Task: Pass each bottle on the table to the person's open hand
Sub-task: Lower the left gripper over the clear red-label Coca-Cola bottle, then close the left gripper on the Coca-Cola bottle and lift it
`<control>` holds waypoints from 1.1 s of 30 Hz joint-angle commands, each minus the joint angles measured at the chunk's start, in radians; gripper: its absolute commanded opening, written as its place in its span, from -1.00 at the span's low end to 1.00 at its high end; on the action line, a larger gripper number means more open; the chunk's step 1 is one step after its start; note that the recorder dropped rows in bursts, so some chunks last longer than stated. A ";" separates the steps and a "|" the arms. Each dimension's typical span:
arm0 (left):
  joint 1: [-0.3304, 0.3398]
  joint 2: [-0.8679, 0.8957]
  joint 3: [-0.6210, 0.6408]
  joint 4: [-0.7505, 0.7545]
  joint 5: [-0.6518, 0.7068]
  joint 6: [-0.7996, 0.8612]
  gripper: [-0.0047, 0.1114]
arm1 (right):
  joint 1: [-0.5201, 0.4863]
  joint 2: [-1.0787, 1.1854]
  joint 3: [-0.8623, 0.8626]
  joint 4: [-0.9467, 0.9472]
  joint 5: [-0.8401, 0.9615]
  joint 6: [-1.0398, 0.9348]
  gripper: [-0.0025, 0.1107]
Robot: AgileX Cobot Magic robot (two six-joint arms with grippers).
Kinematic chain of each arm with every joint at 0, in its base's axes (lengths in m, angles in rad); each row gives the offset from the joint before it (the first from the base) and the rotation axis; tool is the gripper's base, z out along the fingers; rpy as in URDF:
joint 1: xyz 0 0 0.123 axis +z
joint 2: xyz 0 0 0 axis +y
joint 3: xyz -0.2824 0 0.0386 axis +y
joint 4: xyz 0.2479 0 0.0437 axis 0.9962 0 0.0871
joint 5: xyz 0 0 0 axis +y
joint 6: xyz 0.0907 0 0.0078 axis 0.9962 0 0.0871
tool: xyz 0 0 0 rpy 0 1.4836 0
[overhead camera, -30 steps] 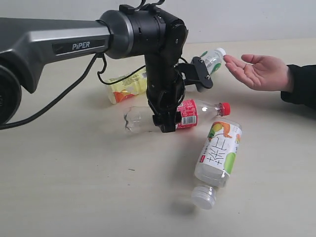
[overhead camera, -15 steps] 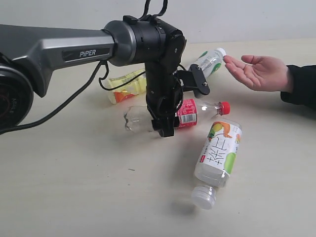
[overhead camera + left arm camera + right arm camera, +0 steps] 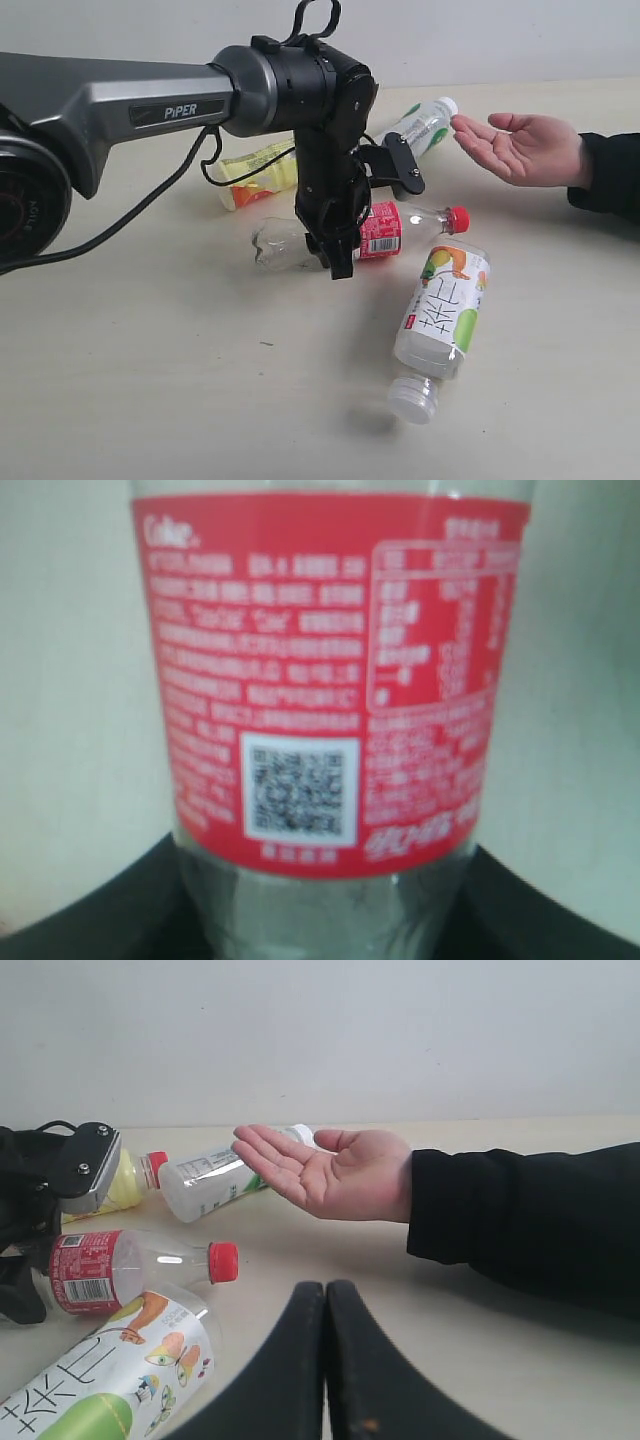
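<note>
Exterior view: table [image 3: 150,400] broad, flat, pale beige, one tiny dark speck [image 3: 265,343] near the middle. Plain pale wall [image 3: 520,40] behind its far edge. Left gripper [image 3: 338,248] reaches down over the clear bottle with red label [image 3: 382,228], one finger on each side. Bottle lies on its side on the table, red cap toward the open hand [image 3: 525,148]. The fingers are gripping it. Yellow bottle [image 3: 250,178] lies behind the arm. White-green label bottle [image 3: 420,122] lies just beside the hand's fingertips. Wider bottle [image 3: 445,305] lies nearest, white cap forward.

Left wrist view: red label fills the frame, slightly blurred, with a square code on it. Dark jaws curve around the bottle's clear part. Beige table on both sides.

Right wrist view: right gripper [image 3: 325,1300] clenched, fingers pressed together, holding nothing, well above bare table. Hand palm up above the surface, black sleeve [image 3: 530,1215] behind it. All four bottles on the table beyond, bare wall behind.
</note>
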 commanded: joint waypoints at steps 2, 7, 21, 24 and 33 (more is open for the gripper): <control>0.001 -0.009 -0.002 0.037 0.011 -0.058 -0.92 | -0.005 -0.007 0.005 -0.003 -0.009 0.002 -0.96; 0.001 -0.028 -0.002 0.127 0.032 -0.155 -0.92 | -0.005 -0.007 0.005 -0.003 -0.009 0.002 -0.96; -0.013 -0.121 -0.002 0.129 0.079 -0.266 -0.92 | -0.005 -0.007 0.005 -0.003 -0.009 0.002 -0.96; -0.036 -0.148 -0.002 0.129 0.101 -0.266 -0.92 | -0.005 -0.007 0.005 -0.003 -0.009 0.002 -0.96; -0.115 -0.218 -0.002 0.129 0.124 -0.424 -0.92 | -0.005 -0.007 0.005 -0.003 -0.009 0.002 -0.96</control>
